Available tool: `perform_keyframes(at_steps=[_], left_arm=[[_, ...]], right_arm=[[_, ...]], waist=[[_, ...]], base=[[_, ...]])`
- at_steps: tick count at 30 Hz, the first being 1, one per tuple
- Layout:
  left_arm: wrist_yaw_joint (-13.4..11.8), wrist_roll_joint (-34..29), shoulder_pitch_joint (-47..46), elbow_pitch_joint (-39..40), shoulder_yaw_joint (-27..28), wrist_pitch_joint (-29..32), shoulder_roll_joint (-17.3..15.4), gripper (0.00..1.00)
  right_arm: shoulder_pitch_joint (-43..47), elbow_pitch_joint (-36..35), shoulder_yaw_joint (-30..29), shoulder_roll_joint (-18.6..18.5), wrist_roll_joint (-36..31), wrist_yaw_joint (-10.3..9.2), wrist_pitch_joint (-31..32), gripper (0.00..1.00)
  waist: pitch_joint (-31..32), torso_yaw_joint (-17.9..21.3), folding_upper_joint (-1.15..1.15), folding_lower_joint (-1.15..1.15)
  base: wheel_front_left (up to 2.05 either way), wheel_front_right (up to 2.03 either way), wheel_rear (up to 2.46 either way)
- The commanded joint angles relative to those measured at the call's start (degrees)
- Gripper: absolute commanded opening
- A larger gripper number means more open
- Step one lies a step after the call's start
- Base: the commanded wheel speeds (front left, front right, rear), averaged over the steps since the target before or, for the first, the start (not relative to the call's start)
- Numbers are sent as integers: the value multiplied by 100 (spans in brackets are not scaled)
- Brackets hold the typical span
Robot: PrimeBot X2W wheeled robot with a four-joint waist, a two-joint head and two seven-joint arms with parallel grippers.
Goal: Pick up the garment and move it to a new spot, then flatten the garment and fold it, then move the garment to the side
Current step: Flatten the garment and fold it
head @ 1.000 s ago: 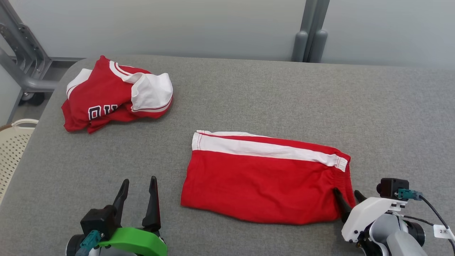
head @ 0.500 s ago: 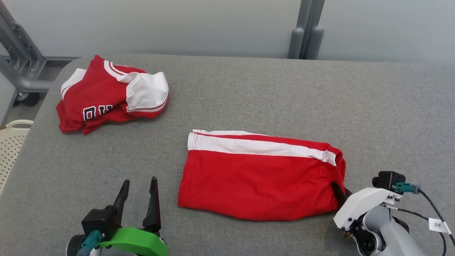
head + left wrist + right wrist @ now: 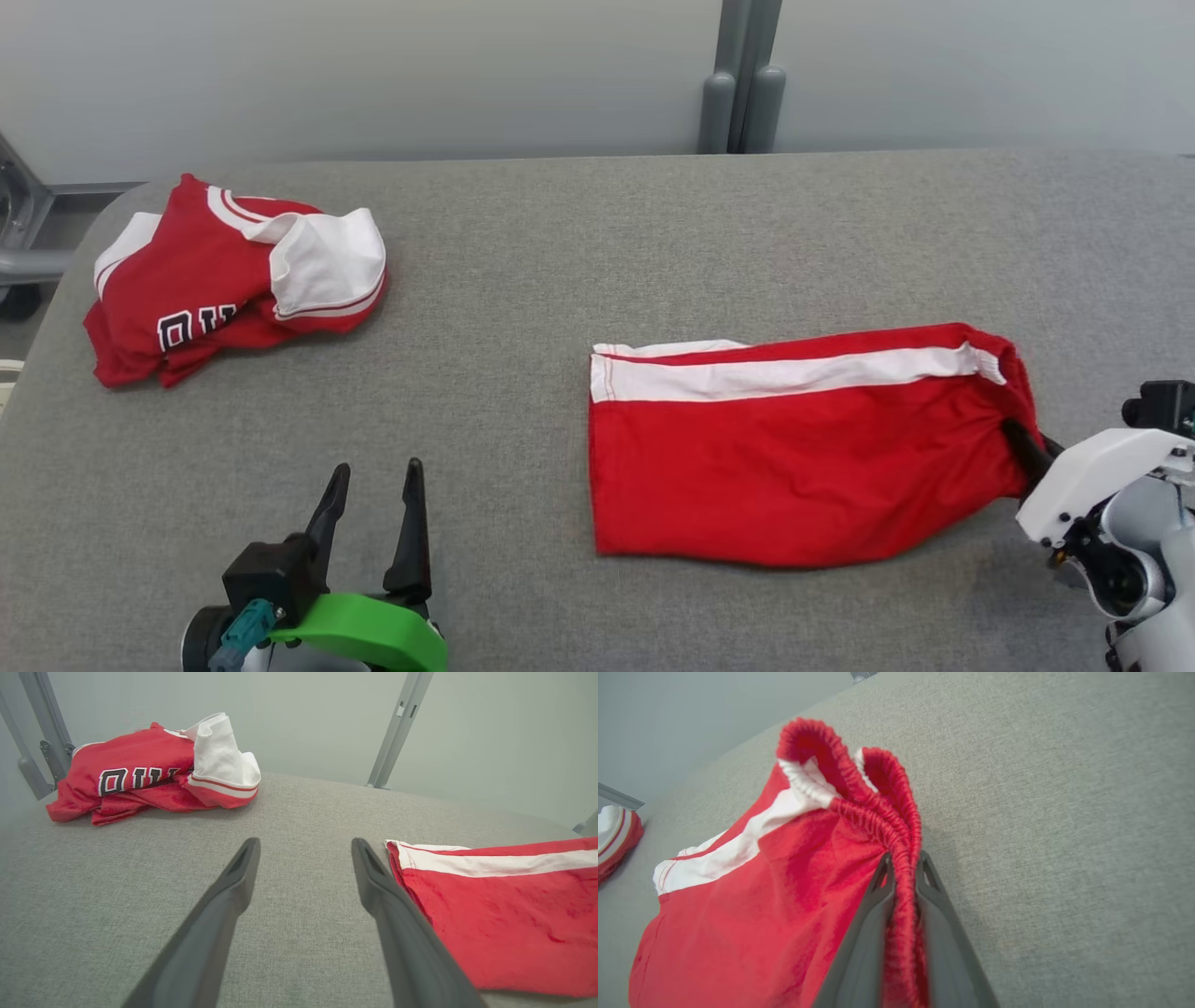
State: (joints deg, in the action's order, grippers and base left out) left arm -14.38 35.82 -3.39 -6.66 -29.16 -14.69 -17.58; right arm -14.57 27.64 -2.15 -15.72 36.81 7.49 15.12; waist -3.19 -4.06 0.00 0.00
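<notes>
Since the right hand (image 3: 905,858) now clamps the elastic waistband (image 3: 845,784) of the folded red-and-white fabric shorts (image 3: 794,457), these lie further right on the grey fabric bench (image 3: 560,233), apparently mid-drag to the side; left hand (image 3: 377,467) open, idle.

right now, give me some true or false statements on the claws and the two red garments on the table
1. The right claw is shut on the waistband of the shorts. True.
2. The left claw holds the jersey. False: it is open and empty, apart from the jersey.
3. The shorts carry a white stripe. True.
4. The jersey lies on the shorts. False: they lie apart on the table, with the jersey to the left.
</notes>
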Motion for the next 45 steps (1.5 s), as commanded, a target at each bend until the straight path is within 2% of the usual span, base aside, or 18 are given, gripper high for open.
perform_keyframes(at_steps=[1, 5, 14, 27, 33, 38, 45], left_arm=[[12, -23, -145, 13, 10, -3, -2, 100], [-3, -53, -194, 23, 7, -14, 55, 100], [9, -87, -257, 8, 12, -28, 78, 100], [46, -57, -288, -47, -29, -34, 92, 100], [40, -51, -296, -19, -28, -39, 102, 100], [39, -49, -294, -2, -68, -36, 135, 100], [69, -36, -328, -16, -116, -36, 178, 100]], right_arm=[[-12, -101, -103, -96, -84, 1, 83, 0], [-82, -297, -400, -209, -233, 0, 273, 0], [-55, -563, -517, 72, -458, 1, 542, 0], [164, -1570, 18, 616, -336, 1, 1051, 0], [120, -1928, 402, 922, -501, 1, 1214, 0], [-28, -1784, 653, 1181, -681, 1, 1285, 0], [-366, -1017, 953, 1275, -727, 1, 1096, 0]], waist=[[-20, 133, 0, 0], [-69, 258, 0, 0], [-116, 367, 0, 0], [-79, 359, 0, 0], [-48, 276, 0, 0], [-3, 160, 0, 0], [18, -77, 0, 0]], base=[[0, 0, 0], [0, 0, 0], [0, 0, 0], [0, 0, 0], [0, 0, 0], [0, 0, 0], [0, 0, 0]])
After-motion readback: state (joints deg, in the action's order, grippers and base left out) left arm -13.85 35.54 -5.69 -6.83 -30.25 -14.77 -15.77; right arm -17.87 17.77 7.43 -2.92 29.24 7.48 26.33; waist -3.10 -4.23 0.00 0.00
